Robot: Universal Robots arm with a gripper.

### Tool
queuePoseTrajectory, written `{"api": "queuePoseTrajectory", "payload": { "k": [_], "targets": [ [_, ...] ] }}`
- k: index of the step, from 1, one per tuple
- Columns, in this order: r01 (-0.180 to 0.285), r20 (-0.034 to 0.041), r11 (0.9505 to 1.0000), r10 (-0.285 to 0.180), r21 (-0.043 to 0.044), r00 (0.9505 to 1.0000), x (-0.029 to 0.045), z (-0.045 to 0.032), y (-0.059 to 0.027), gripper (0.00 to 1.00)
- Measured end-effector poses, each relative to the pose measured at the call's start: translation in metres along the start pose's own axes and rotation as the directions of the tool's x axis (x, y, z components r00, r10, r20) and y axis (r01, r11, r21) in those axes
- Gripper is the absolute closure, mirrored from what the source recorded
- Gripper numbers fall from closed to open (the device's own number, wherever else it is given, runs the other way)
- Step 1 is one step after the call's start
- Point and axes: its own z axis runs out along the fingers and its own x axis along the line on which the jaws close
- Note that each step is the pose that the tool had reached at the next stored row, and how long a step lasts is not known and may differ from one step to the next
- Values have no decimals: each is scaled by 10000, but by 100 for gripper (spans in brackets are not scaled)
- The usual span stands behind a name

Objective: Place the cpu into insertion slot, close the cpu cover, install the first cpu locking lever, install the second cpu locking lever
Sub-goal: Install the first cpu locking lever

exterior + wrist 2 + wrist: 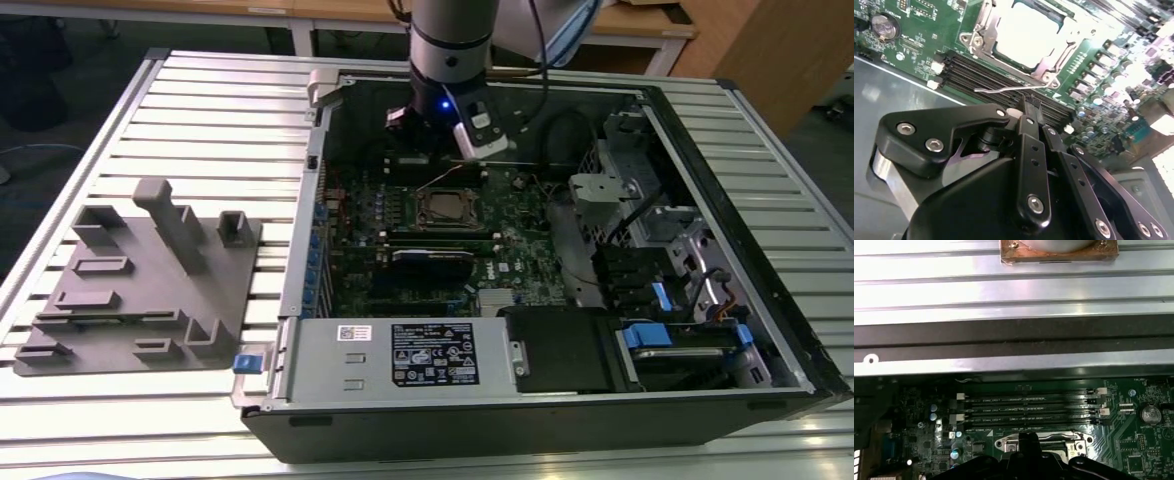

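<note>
The cpu point(1026, 30) lies flat in the insertion slot point(447, 207) on the green motherboard, its pale metal top showing. The cpu cover point(988, 27) lies down around it as a silver frame. One thin wire locking lever point(999, 91) stands free of the socket beside the memory slots and shows as a raised line point(442, 180) in the exterior view. My gripper point(1029, 105) is shut, with its tips right at this lever. Whether they touch it I cannot tell. It hangs just beyond the socket's far side point(424, 158) and over the socket's edge point(1026, 440).
Black memory slots point(1029, 407) run between the socket and the case wall point(1004, 362). A grey fixture tray point(140, 280) lies at the exterior view's left. The power supply point(400, 355) sits in front, and drive cages with cables point(667, 260) at the exterior view's right.
</note>
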Motion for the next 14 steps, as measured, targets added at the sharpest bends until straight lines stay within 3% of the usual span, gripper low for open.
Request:
{"api": "queuePoseTrajectory", "payload": {
  "k": [14],
  "targets": [
    [2,5,9999,-2,109,10000,-134,120,78,89]
  ]
}}
